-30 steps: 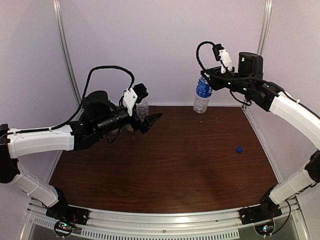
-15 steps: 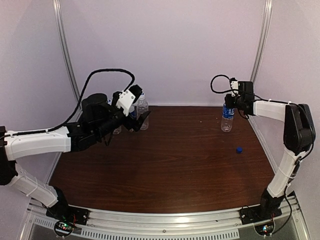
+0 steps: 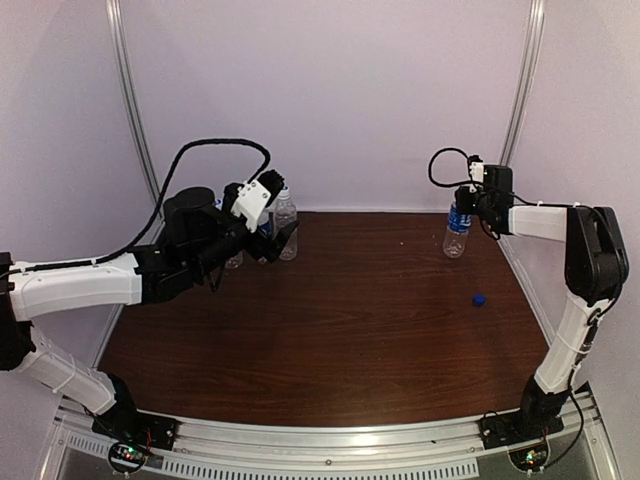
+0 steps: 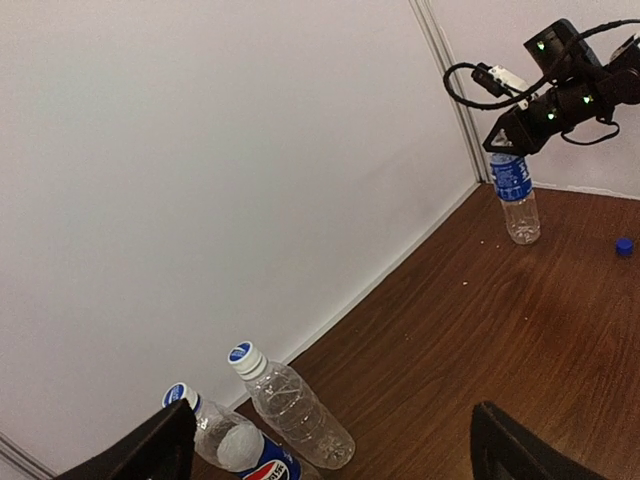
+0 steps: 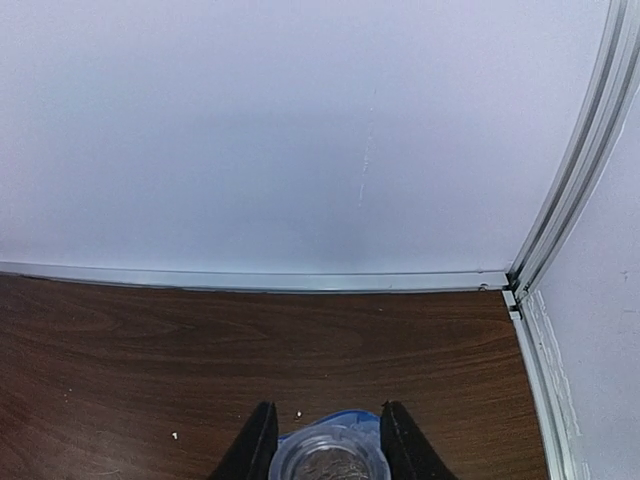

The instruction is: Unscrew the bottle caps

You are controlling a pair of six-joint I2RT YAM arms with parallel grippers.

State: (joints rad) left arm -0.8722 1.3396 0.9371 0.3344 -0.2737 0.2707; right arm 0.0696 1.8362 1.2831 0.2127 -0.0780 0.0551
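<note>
My right end effector is clenched on the neck of the blue-label bottle, which stands upright on the desk in its far right corner. From my right wrist I look straight down into an open mouth between my two fingers, so this bottle is uncapped. The dark blue cap lies loose on the desk, nearer to me and well apart from the bottle. I judge this bottle finished: the right side only has to let go and lift clear.

My left end effector is released, jaws spread wide, hovering just in front of the bottles at the far left. There I see a Pepsi bottle and a plain clear bottle side by side, each wearing a white cap with a blue centre. The next move, as I judge it, calls for one side to steady a bottle's body while the other closes squarely on its small cap and twists; thin clear plastic may buckle or tip.

The desk is dark brown wood grain with a few pale crumbs. Plain pale walls with metal corner rails enclose it.
</note>
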